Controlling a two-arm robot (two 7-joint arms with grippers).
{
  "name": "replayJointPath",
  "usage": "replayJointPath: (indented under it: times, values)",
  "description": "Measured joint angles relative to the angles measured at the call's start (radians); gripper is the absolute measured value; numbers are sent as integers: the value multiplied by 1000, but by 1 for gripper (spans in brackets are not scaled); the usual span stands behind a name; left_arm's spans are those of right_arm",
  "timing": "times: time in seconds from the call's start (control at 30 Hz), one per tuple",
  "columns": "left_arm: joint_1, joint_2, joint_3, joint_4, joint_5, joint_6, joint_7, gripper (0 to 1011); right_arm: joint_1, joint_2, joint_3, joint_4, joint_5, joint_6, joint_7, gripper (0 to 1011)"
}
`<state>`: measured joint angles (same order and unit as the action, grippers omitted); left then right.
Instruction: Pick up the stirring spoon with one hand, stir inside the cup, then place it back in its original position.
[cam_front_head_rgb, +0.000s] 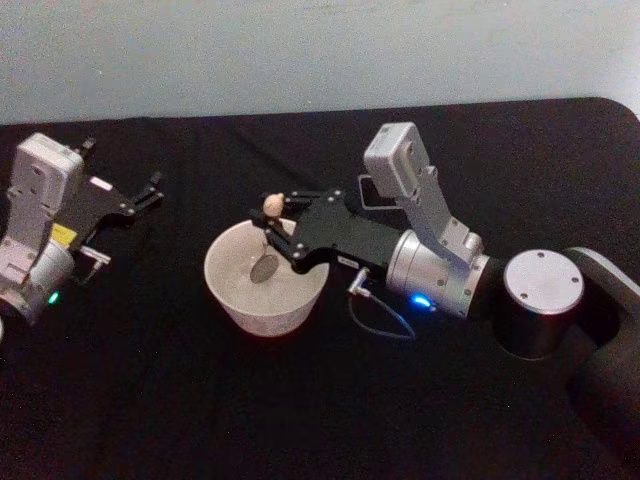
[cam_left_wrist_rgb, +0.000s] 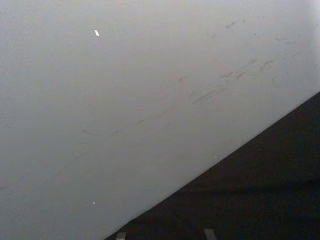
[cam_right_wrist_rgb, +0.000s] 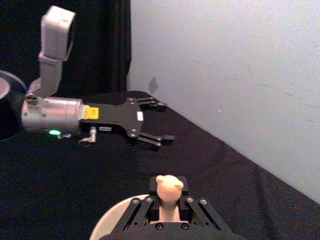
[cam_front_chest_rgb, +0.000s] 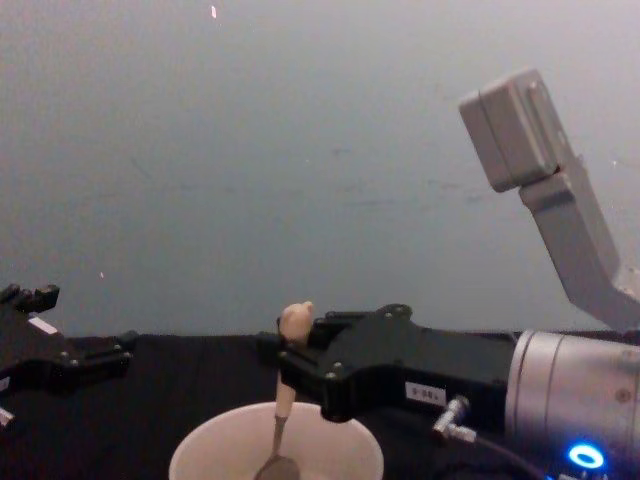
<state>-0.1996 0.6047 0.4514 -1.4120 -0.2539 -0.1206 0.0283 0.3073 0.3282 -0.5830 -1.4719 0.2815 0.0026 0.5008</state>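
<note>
Spoon (cam_front_head_rgb: 264, 268) stood in cup (cam_front_head_rgb: 240, 305), centre frame.
Right gripper (cam_front_head_rgb: 277, 232) clenched its handle; left gripper (cam_front_head_rgb: 150, 190) idle, fingers spread, far left.

No text, number or brand can be read; a yellow label (cam_right_wrist_rgb: 90, 112) with dark print sits on the black plate of the left end effector (cam_right_wrist_rgb: 166, 122), its characters too small to make out; a white label (cam_front_chest_rgb: 424, 393) on the side of the right end effector (cam_front_chest_rgb: 283, 362) carries a few dark characters, likewise illegible.
</note>
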Motion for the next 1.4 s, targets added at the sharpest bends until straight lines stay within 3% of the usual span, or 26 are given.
replayJointPath:
  times: [0.63, 1.0, 1.4]
  values:
    - [0, 0, 0, 0, 0, 0, 0, 1001, -11, 11, 34, -13, 4, 10, -2, 198]
    - [0, 0, 0, 0, 0, 0, 0, 1001, -36, 38, 67, -114, 61, 18, 9, 199]
    - [0, 0, 0, 0, 0, 0, 0, 1001, -46, 94, 124, -233, 132, 85, -19, 198]
